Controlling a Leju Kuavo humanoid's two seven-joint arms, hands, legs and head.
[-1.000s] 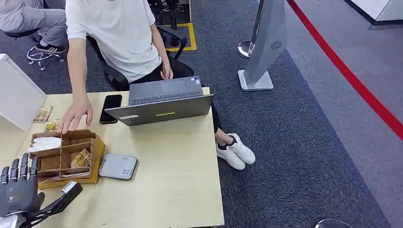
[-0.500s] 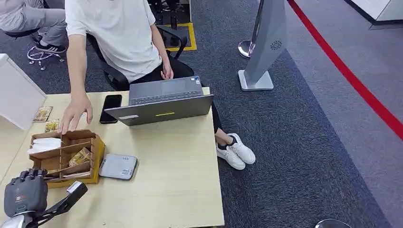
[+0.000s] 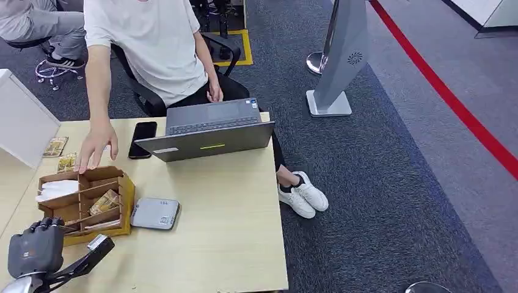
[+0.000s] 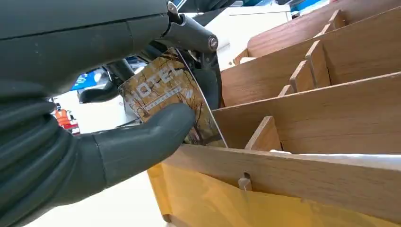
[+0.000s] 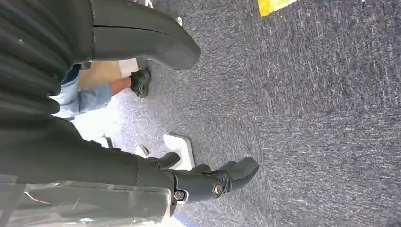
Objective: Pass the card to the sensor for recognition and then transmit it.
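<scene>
Wooden organizer, left hand pinching a card at its near edge.

Head view: the left hand (image 3: 35, 250) sits at the near left corner of the pale table (image 3: 232, 220), fingers curled down against the front of the wooden organizer (image 3: 85, 204); its compartments hold white papers and patterned cards, and a grey sensor (image 3: 155, 213) lies just beside it. A person's hand (image 3: 96, 145) rests at the organizer's far edge, near a phone (image 3: 142, 138) and an open laptop (image 3: 211, 129).
Left wrist view: thumb and dark fingers (image 4: 208, 80) grip a gold patterned card (image 4: 168, 97), standing tilted in the front compartment, its lower edge hidden behind the wall.
Right wrist view: the right hand (image 5: 208, 179) hangs over grey carpet (image 5: 307, 109), fingers apart, holding nothing.
</scene>
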